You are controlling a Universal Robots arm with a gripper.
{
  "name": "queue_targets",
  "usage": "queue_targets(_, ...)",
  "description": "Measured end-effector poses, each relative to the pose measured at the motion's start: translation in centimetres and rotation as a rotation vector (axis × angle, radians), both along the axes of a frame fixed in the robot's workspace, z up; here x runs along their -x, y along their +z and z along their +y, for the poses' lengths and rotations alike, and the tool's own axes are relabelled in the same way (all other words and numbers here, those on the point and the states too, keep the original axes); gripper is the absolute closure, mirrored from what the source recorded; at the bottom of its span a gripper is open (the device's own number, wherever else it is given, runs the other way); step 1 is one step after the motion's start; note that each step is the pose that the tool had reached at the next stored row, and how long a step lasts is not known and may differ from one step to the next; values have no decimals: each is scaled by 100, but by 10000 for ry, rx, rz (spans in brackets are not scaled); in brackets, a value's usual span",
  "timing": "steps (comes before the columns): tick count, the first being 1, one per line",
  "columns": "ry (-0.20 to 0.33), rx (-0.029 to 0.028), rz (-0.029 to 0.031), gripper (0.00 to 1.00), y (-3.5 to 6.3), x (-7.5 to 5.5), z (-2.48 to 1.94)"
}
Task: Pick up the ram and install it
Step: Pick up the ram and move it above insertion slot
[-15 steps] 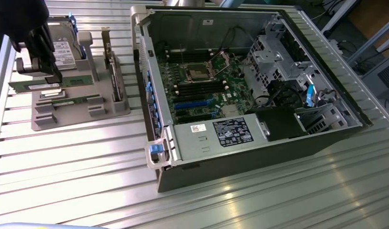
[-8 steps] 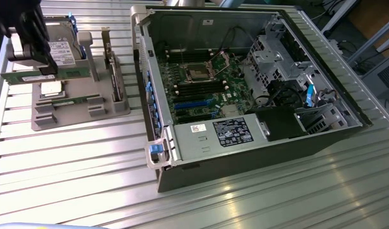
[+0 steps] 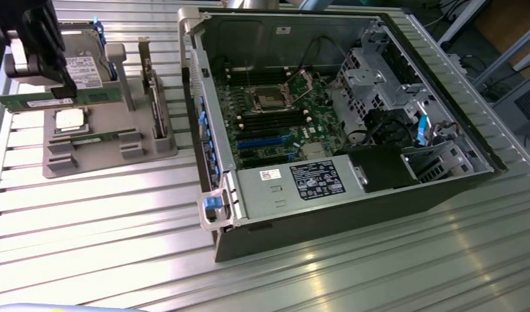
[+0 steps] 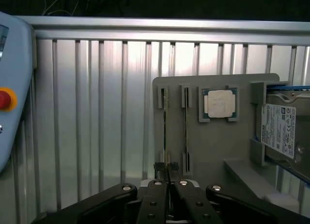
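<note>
Exterior view has the black gripper [image 3: 65, 90] up in the far corner on that view's left, fingers pinched shut on the long, thin green ram stick with black chips and a white label [image 3: 39, 102]. The stick hangs roughly level over the grey plastic parts holder [image 3: 109, 158]. It looks lifted clear of it, though I can't be totally sure from this angle.

A second green memory stick [image 3: 99, 137] sits in one of the holder's slots, with a square silver processor chip [image 3: 70, 119] just beside it. A silver hard drive with a white label [image 3: 85, 70] stands behind, and a taller card with a metal bracket [image 3: 152, 97] is on the side nearest the open black computer case [image 3: 334, 218]. Everything's on a ribbed aluminium table [image 3: 91, 214].

Wrist view: the gripper [image 4: 167, 168] has its fingertips clamped on the ram stick [image 4: 165, 132], seen edge-on, and the second memory stick [image 4: 186, 132] runs parallel just beside it.
</note>
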State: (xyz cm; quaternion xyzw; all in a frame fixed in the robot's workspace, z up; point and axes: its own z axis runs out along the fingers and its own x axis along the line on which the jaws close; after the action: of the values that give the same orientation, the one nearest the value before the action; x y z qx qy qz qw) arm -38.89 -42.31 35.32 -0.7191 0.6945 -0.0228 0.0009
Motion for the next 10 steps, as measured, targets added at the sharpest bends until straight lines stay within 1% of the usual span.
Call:
queue_targets(4,0,0,0,88,39,0,0)
queue_targets(10,0,0,-1,88,129,0,0)
